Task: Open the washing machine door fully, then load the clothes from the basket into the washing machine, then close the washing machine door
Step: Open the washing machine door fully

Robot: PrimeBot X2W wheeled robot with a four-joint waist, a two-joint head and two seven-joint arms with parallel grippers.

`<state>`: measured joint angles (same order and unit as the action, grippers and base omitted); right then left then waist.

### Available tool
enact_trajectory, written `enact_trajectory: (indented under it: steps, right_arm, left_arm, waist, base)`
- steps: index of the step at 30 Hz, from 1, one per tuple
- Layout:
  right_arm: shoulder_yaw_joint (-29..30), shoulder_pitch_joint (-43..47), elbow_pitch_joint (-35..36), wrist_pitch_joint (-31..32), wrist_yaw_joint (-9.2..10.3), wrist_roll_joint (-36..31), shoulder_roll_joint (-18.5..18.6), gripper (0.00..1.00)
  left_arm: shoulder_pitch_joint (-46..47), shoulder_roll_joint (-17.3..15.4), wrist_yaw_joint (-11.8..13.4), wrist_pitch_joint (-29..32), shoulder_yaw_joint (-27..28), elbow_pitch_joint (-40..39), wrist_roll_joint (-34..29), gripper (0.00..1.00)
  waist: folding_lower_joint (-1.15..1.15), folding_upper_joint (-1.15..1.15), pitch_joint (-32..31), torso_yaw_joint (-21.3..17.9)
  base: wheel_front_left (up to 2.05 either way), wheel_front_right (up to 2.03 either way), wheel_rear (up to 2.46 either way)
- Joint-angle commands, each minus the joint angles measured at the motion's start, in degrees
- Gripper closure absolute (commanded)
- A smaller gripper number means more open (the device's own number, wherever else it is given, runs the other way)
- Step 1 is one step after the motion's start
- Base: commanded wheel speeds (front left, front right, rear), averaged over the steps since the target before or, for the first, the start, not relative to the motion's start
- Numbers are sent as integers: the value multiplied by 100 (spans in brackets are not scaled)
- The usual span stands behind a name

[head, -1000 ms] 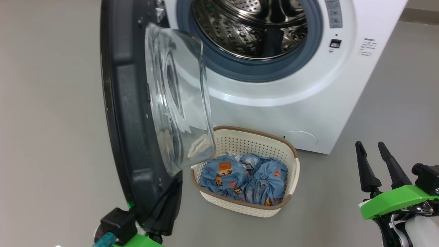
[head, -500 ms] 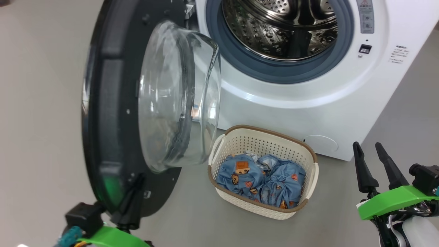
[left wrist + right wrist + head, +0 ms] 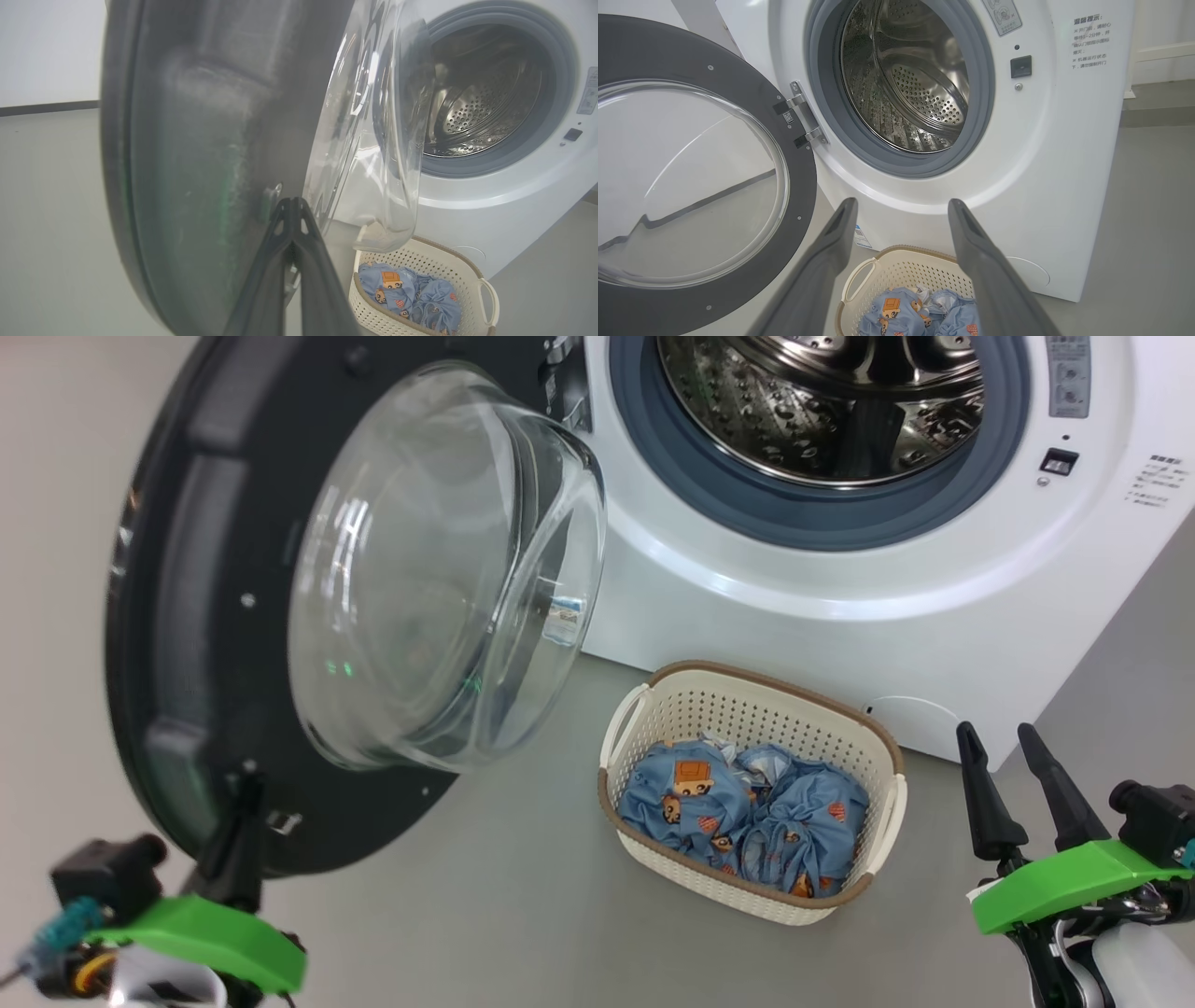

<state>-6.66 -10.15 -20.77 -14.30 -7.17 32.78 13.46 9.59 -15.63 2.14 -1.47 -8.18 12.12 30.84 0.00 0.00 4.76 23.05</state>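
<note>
The washing machine door (image 3: 187, 616) stands swung out to the left of the opening, dark inner face and glass bowl window (image 3: 420, 579) turned towards the head camera. The left pincer (image 3: 245, 793), fingers pressed together and holding nothing, has its tip against that inner face near the lower rim. Step one appears nearly or wholly complete; whether the hinge has reached its stop cannot be determined. The washing machine (image 3: 766, 616) presents an exposed drum (image 3: 822, 401) with no garment visible inside. The basket (image 3: 738, 669) rests on the floor just in front of the machine's lower front, with the clothes (image 3: 747, 803) bundled inside it, so loading and closing are outstanding. The right pincer (image 3: 992, 737) hovers at the right, fingers apart, empty. Right of the opening sit a grey pictogram sticker (image 3: 1001, 14) and a Chinese notice (image 3: 1090, 42), the text too small to read reliably; a small blue label (image 3: 861, 235) sits low on the front. No brand is legible.
</note>
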Motion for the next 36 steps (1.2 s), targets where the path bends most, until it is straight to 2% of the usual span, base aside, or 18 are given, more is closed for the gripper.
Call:
enact_trajectory:
  steps: [1, 9, 23, 26, 36]
  right_arm:
    - [-111, -213, 122, -70, -32, -28, 86, 0]
    - [-77, -355, 135, -70, -32, -66, 118, 0]
    - [-75, -593, 103, -70, -32, -95, 137, 0]
    - [-78, -632, 100, -70, -32, -97, 142, 0]
    - [-88, -761, 74, -70, -32, -87, 94, 0]
  left_arm:
    - [375, -318, 24, 13, 371, 38, 75, 100]
    - [1222, -638, -310, 106, 471, 941, 233, 100]
    - [2457, -1160, -615, 43, 588, 2548, 307, 100]
    - [2714, -1333, -684, -52, 452, 2845, 132, 100]
    - [3405, -1479, -844, -333, 307, 3684, 110, 100]
  waist:
    - [0, 0, 68, 47]
    - [0, 0, 358, 174]
    - [0, 0, 630, 223]
    - [0, 0, 684, 220]
    - [0, 0, 809, 134]
  base:
    - [0, 0, 0]
    - [0, 0, 0]
    - [0, 0, 0]
    - [0, 0, 0]
    - [0, 0, 0]
